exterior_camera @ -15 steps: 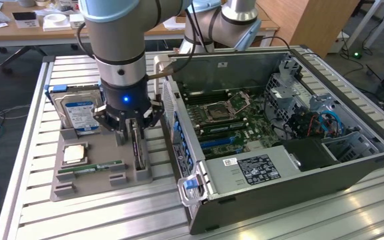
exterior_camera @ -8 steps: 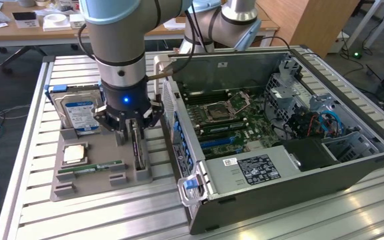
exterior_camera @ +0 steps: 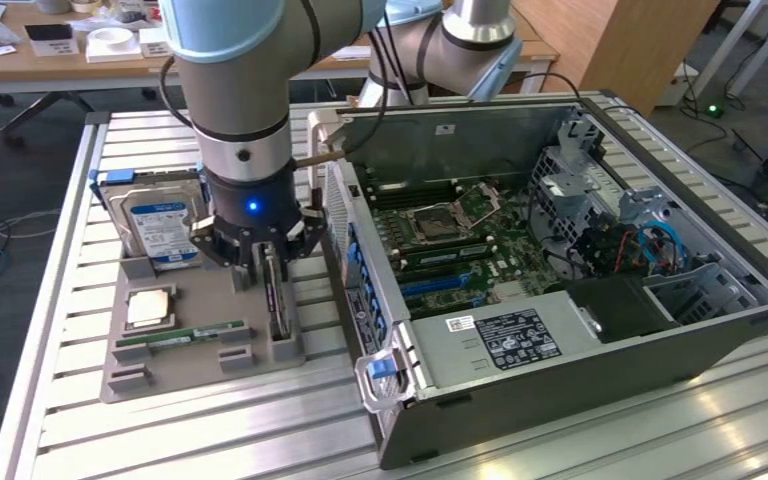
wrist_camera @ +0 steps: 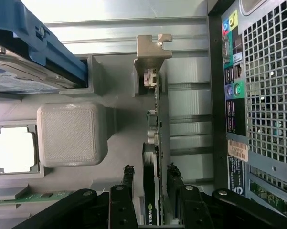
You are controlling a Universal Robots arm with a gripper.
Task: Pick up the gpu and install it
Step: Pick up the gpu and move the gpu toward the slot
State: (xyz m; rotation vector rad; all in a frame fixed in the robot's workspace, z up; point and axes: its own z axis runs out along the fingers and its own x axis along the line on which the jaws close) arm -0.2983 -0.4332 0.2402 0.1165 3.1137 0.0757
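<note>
On the exterior view's left, the grey holder tray [exterior_camera: 197,375] sits on the bench [exterior_camera: 157,440] with a hard drive [exterior_camera: 157,225], a CPU [exterior_camera: 148,308] and a RAM stick [exterior_camera: 181,337]. The gpu [exterior_camera: 277,310] stands on edge in the tray's slot nearest the case. The gripper [exterior_camera: 268,262] is down over it, open, one finger on each side, not clamped. The opened PC case [exterior_camera: 558,380] sits just to the right.

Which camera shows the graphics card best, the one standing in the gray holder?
The wrist view: the gpu runs edge-on between the fingers of the open claw, bracket end visible. The exterior view shows it as a thin dark strip under the claw.
</note>
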